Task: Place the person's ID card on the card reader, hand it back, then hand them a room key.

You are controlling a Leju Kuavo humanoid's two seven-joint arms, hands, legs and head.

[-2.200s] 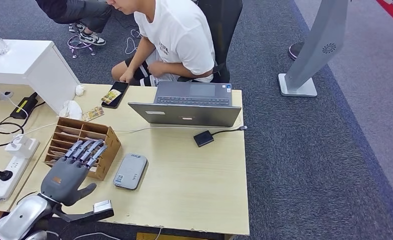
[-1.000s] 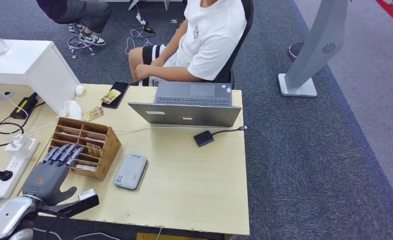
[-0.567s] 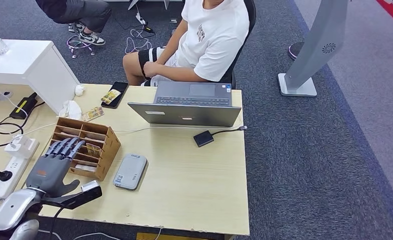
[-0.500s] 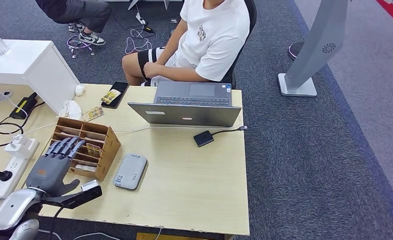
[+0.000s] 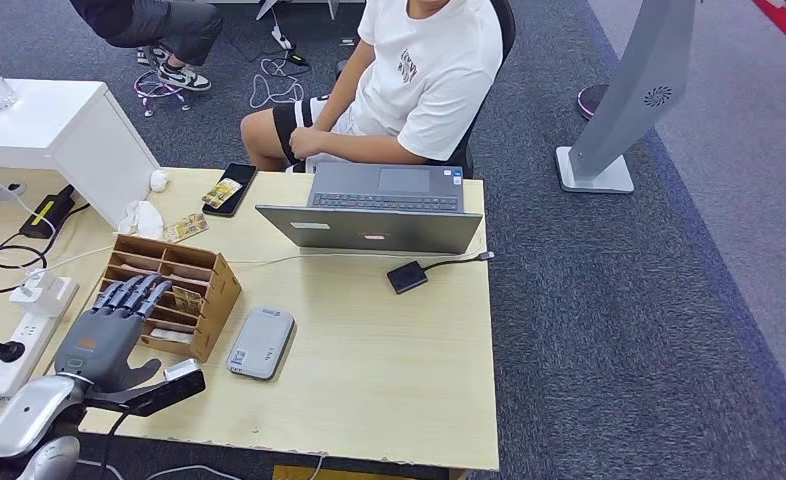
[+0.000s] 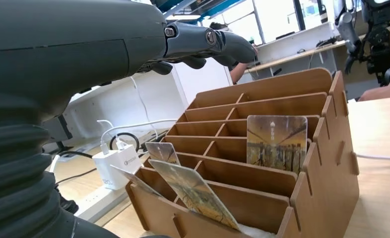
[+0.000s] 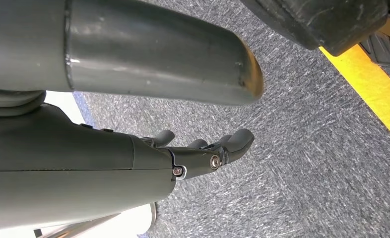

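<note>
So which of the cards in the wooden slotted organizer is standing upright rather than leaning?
The picture card in the wooden slotted organizer, on the side away from the white charger. It stands straight, face out; the other cards lean at a slant.

Head view looks down from high behind the left hand (image 5: 109, 335); the left wrist view, close behind it, shares the wooden organizer (image 6: 262, 163); the right wrist view faces carpet.

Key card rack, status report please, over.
Left hand open, fingers over wooden rack. Right hand open, hanging by floor. One card upright in slots, others leaning. Nothing blocking.
</note>
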